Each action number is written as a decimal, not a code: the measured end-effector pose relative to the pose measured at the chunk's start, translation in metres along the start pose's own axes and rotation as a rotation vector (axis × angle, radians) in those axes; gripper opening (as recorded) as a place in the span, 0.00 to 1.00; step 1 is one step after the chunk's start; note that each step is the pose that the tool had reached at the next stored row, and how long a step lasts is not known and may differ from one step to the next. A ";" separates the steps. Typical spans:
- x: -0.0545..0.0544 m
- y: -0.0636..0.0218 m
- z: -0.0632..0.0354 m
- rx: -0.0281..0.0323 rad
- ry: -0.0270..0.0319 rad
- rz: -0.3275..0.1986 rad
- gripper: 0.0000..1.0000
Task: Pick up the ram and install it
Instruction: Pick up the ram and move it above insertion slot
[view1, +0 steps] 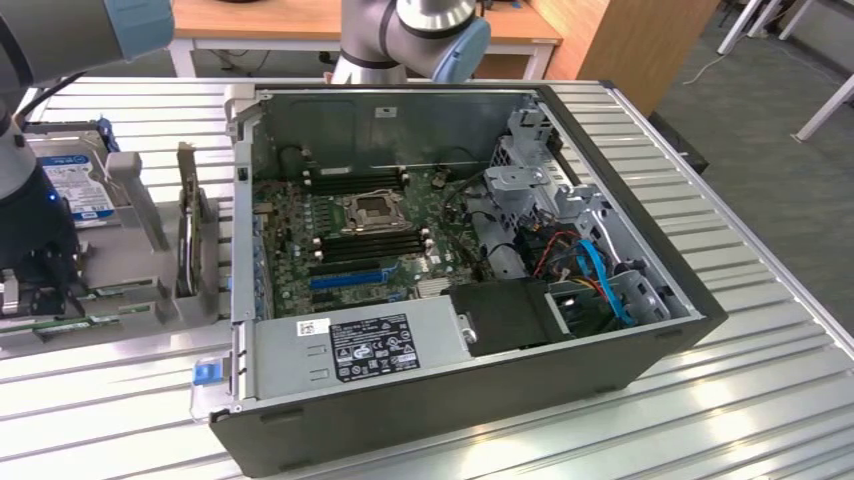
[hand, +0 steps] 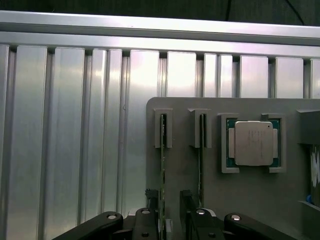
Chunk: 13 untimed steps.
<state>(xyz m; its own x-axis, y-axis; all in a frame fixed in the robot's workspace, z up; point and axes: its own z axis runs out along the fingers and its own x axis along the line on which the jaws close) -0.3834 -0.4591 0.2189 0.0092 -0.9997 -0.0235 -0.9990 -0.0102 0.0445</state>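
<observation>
Gleaming ribbed metal table (hand: 65, 140), ram (hand: 163, 170) in tray (hand: 250, 200), wooden desk (view1: 267, 18) behind

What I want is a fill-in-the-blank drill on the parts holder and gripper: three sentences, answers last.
1. The grey holder stands ___ green sticks on edge: the ram and a second stick.
2. The open gripper has a finger on either side of the ___.
3. The silver processor beside them is ___ in shape.
Missing words: two; ram; square.

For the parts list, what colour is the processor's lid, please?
The processor's lid is silver, clearest in the wrist view.
</observation>
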 end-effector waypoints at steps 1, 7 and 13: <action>0.001 0.0001 -0.0001 -0.0002 0.0001 0.000 0.31; 0.002 0.0001 -0.0002 -0.0002 0.0000 0.000 0.31; 0.002 0.0000 0.0021 -0.0002 0.0000 0.000 0.31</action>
<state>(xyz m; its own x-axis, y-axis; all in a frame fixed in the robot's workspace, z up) -0.3836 -0.4614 0.2167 0.0089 -0.9997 -0.0234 -0.9990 -0.0100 0.0447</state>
